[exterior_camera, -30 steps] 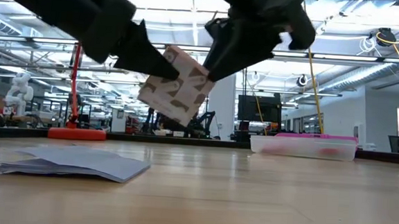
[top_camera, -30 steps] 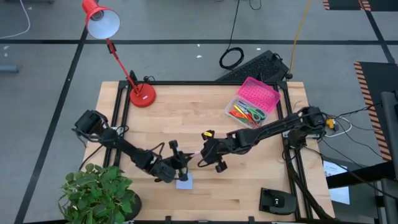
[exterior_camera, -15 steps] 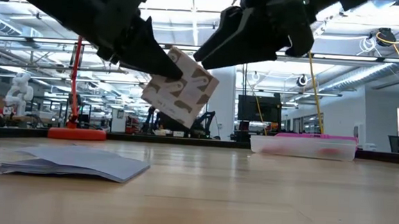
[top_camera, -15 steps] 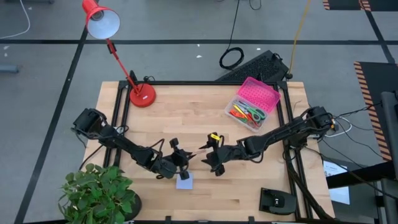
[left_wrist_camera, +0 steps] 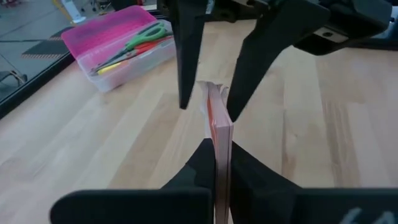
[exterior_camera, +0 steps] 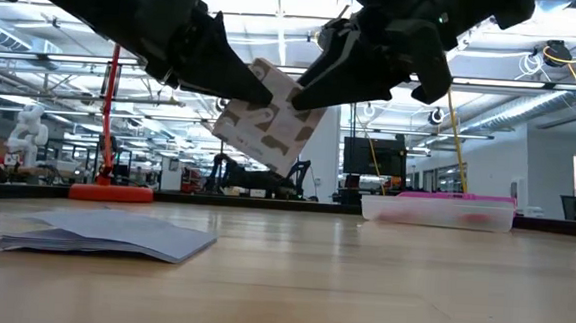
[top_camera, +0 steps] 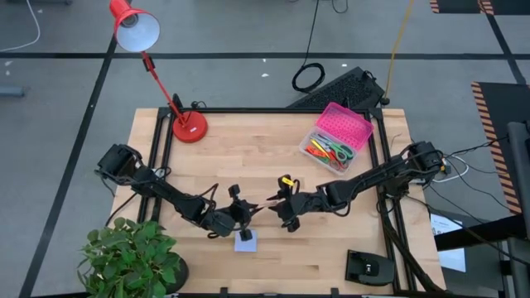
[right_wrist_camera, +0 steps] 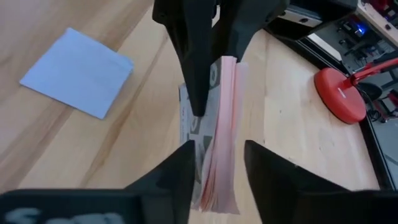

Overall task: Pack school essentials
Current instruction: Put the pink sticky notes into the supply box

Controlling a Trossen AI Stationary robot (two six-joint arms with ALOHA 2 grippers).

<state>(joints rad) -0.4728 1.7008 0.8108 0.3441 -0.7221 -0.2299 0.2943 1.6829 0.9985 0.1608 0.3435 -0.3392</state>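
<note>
Pink sticky-note pad with patterned cover held tilted above bare wooden tabletop.
Left gripper clamps it; right gripper straddles it, spread. Lavender square pad lies just nearer.

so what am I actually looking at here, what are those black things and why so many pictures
It is a robot with two dark arms at a wooden table. One picture looks straight down, one looks level across the tabletop, and two come from cameras on the wrists. Mid-table, the left hand holds a pink notepad up off the wood, and the right hand has its fingers open around the pad's other end. On the table lie a lavender pad, a red lamp and a clear box with scissors and pens, its pink lid open.
</note>
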